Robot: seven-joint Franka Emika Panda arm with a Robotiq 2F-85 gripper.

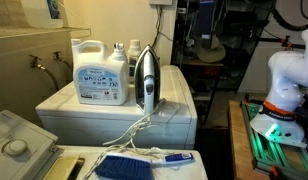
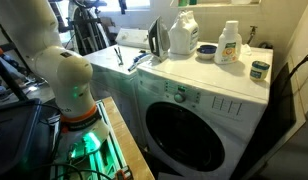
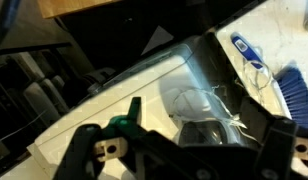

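The gripper point(image 3: 184, 155) hangs empty, fingers point(image 3: 94, 150) spread wide. Between them, farther off, stands probably the iron point(image 3: 204, 130), upright on its heel, keeping its soleplate off the washer point(image 3: 94, 115).

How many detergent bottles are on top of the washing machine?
2: a large white jug beside the iron, and a smaller bottle on the jug's other side. Others may be hidden behind them.
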